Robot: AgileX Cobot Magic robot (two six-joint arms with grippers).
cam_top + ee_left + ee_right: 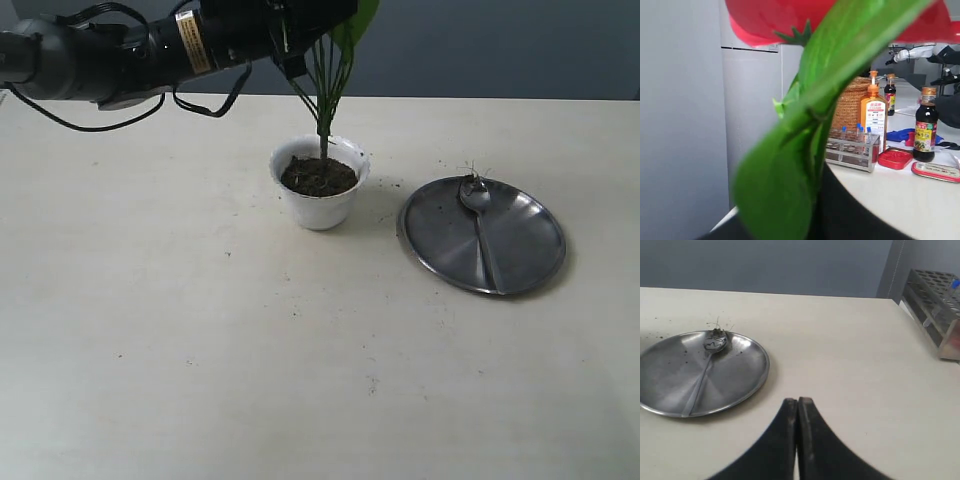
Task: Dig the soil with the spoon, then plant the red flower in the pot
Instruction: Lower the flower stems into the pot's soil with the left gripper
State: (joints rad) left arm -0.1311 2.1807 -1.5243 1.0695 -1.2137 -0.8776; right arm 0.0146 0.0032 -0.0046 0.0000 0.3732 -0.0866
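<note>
Planting nearly done: flower stems sitting in the soil, left arm holding it from above.

The left gripper (300, 35) is gripping the red flower (790, 17) up near its leaves, jaws clamped on the stems as far as the exterior view is showing; the stem bundle is running straight down into the soil (318, 176) inside the pot (320, 208). Digging is looking finished, judging by the spoon (478, 215) lying in the steel plate (520, 255) with crumbs on its head. Left, I judge: letting go and checking the flower is standing. The right gripper (798, 440) is hovering over the worktop (200, 330) near the plate, jaws pressed together, holding nothing. Count: one pot, one flower, one spoon, one plate.
</note>
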